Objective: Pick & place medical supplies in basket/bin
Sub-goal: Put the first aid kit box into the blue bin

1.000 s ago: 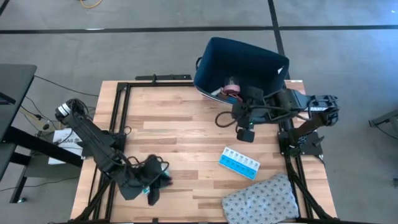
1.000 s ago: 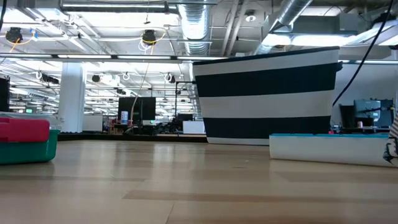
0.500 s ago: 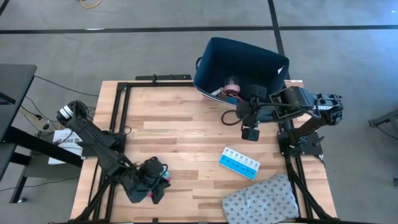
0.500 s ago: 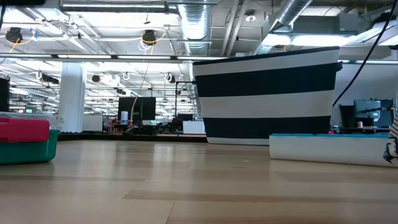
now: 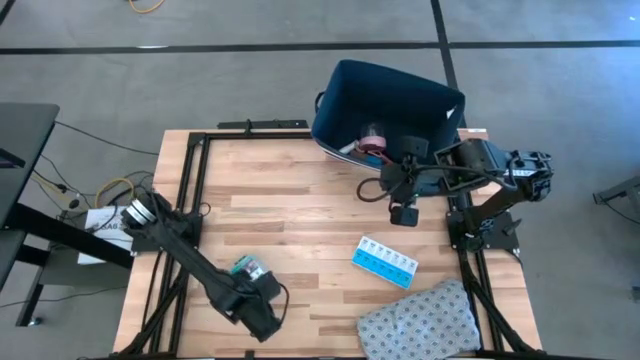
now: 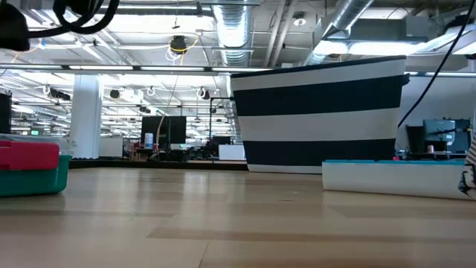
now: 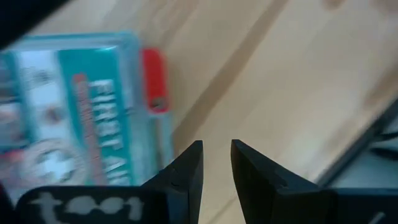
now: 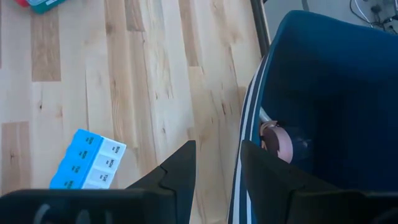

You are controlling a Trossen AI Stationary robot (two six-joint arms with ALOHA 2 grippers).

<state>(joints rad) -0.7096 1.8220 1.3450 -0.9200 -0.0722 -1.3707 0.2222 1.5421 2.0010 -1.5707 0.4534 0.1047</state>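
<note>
The green-red flat box (image 5: pixel 247 268) lies flat on the table near the near-left corner and shows large in the left wrist view (image 7: pixel 81 118). My left gripper (image 5: pixel 266 324) (image 7: pixel 216 155) hovers just beyond it toward the near edge, fingers a little apart, holding nothing. The light-blue pill organiser (image 5: pixel 385 262) (image 8: pixel 87 162) lies flat right of centre. My right gripper (image 5: pixel 404 214) (image 8: pixel 217 155) hangs open and empty beside the navy bin's (image 5: pixel 395 95) near wall. Inside the bin (image 8: pixel 336 93) lies a clear container with a pink lid (image 8: pixel 277 140).
A grey patterned cloth (image 5: pixel 420 320) covers the near-right corner. The bin stands at the far-right edge and fills the middle of the low view (image 6: pixel 320 119). Bare wood lies between the box, the organiser and the bin. Black frame rails run along the table's left and right sides.
My left arm has swung: its gripper moved off the green-red box toward the near edge, uncovering the box, which stays where it was. My right gripper barely moved, still beside the bin.
</note>
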